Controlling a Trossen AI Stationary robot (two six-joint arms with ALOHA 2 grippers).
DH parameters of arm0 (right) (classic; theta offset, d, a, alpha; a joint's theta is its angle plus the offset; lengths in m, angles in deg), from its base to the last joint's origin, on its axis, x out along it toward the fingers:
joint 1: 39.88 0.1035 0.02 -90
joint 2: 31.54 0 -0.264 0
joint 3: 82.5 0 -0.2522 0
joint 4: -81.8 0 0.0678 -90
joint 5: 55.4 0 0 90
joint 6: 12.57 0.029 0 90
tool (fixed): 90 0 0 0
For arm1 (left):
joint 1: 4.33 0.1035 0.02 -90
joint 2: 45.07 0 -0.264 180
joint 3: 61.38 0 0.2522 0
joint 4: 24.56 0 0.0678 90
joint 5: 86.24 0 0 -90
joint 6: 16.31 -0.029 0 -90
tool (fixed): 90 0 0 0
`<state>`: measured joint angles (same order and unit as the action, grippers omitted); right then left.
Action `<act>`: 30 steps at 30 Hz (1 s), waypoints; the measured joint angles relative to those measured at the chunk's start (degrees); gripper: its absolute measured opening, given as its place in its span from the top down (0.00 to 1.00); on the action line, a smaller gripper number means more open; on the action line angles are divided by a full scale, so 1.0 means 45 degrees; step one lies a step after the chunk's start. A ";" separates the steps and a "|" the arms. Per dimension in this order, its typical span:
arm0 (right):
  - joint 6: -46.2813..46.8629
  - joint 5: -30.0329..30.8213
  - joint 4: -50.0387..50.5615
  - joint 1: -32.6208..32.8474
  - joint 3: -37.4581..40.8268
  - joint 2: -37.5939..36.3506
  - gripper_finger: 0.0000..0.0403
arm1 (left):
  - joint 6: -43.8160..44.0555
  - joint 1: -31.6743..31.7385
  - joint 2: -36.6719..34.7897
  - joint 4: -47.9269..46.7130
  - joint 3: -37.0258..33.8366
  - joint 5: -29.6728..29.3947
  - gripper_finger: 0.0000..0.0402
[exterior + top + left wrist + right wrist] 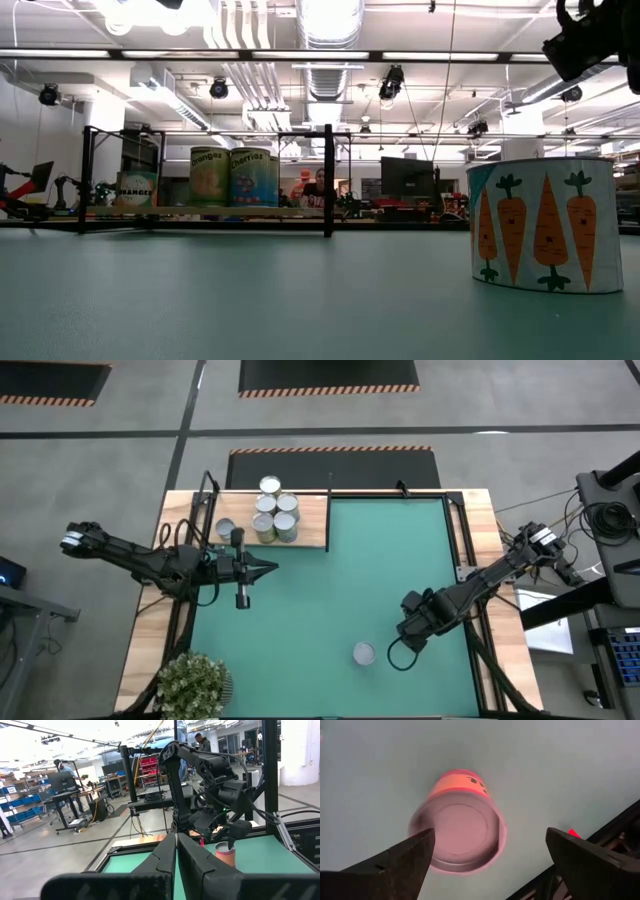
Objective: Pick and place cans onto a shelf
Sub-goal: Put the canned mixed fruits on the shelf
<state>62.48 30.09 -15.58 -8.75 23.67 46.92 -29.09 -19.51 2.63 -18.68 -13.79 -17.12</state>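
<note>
One can (364, 653) with a silvery top and carrot pictures on its side (545, 225) stands upright on the green mat near the table's near edge. My right gripper (397, 648) is open, just right of this can and above it. In the right wrist view the can (457, 827) shows below and between the spread fingers (489, 836), untouched. Several cans (272, 510) stand on the light-wood shelf (312, 525) at the far left. My left gripper (270, 568) is shut and empty, hovering near the shelf's near edge, fingers pointing toward the table's right.
A potted plant (192, 685) stands at the near left corner. A black frame with upright posts (328, 180) surrounds the shelf. The table's wooden rim (490, 550) borders the mat. Open mat lies between the shelf and the lone can.
</note>
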 joint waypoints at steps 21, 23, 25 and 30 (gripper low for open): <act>0.0762 0.0102 -0.1186 0.0597 0.0442 0.0588 0.09 | 0.0000 0.0005 0.0005 -0.0107 0.0005 -0.0005 1.00; 0.0582 0.0102 -0.1287 0.0597 0.0461 0.0731 0.11 | 0.0000 0.0002 0.0000 -0.0105 0.0005 -0.0005 1.00; 0.0457 0.0100 -0.1457 0.0595 0.0466 0.0799 0.15 | 0.0000 0.0000 0.0000 -0.0101 0.0005 -0.0005 1.00; 0.0418 0.0102 -0.1497 0.0583 0.0412 0.0831 0.30 | 0.0000 0.0000 0.0000 -0.0078 0.0005 -0.0005 1.00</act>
<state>64.36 30.55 -22.31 -6.12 25.52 50.66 -29.09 -19.51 2.63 -19.03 -13.77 -17.15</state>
